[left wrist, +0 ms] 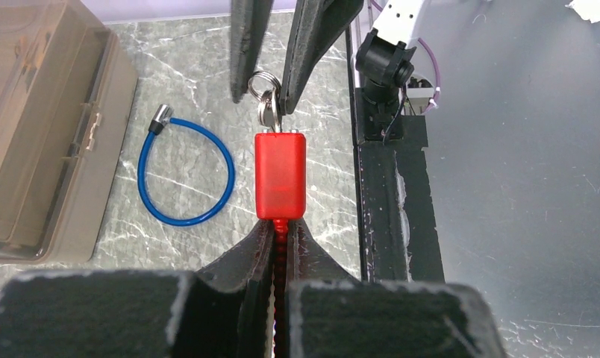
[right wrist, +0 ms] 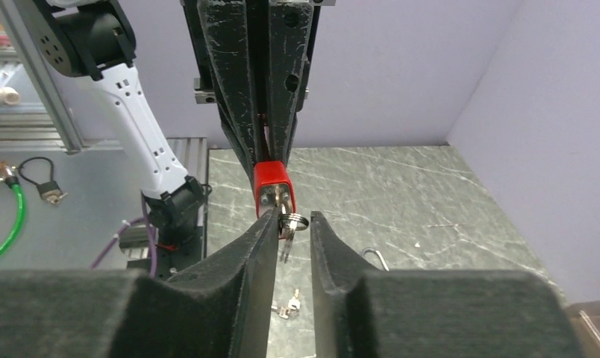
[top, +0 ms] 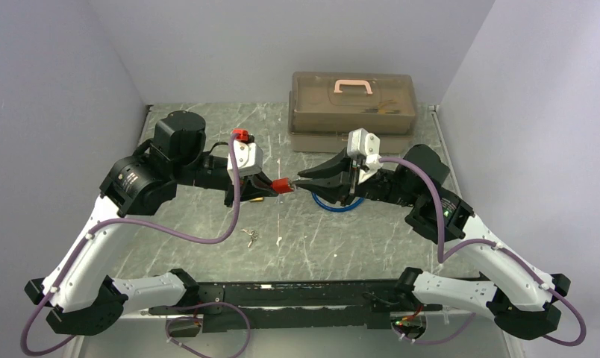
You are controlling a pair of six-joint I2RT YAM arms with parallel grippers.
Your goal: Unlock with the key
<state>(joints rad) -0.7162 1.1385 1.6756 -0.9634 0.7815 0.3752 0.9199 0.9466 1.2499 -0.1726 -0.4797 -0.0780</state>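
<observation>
i see the grey marbled counter (top: 207,246): brown case (top: 353,104) upper centre, blue cable loop (top: 334,211) mid-frame, small keys (top: 251,237) below centre.

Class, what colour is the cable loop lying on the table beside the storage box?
The cable loop is blue; the left wrist view shows it best.

Brown lidded box (top: 352,112), pink handle (top: 354,86); grey marbled table (top: 319,246).

Reaches in from the left with the left arm (top: 95,239), elbow bent, wrist level above the surface. Clamps its jaws tight on the red padlock (left wrist: 280,175). Meets it tip to tip with the right arm (top: 491,253), holding those jaws narrowly parted, one either side of the key (left wrist: 268,113).
</observation>
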